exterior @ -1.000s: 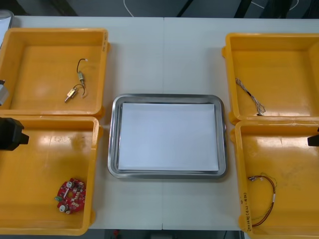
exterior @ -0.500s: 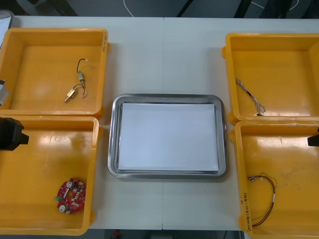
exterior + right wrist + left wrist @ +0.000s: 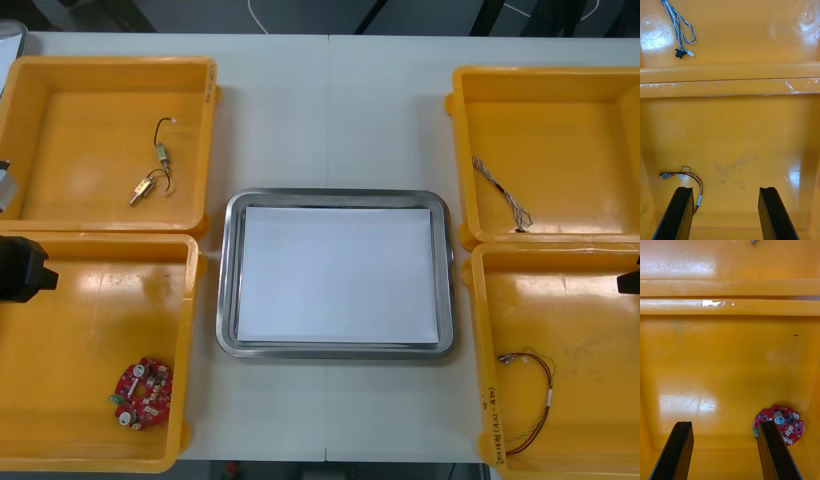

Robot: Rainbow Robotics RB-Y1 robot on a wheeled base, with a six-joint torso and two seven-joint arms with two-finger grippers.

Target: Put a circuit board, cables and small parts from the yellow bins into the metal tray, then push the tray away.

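The metal tray (image 3: 335, 350), white inside, sits mid-table with nothing in it. A round red circuit board (image 3: 141, 392) lies in the near left yellow bin (image 3: 90, 310). My left gripper (image 3: 724, 425) hangs open above that bin's floor, with the board (image 3: 779, 423) well below and off to the right. Small metal parts (image 3: 152, 176) lie in the far left bin. Over the near right bin (image 3: 580, 310) my right gripper (image 3: 725, 190) is open, and the red and yellow cable (image 3: 687, 179) lies well below and off to the left. A twisted blue and white cable (image 3: 677, 27) lies in the far right bin.
Both arms show as dark shapes at the table's side edges, the left arm (image 3: 20, 270) and the right arm (image 3: 630, 280). Bin walls (image 3: 730, 82) stand between the near and far bins. Bare table runs beyond the tray (image 3: 330, 110).
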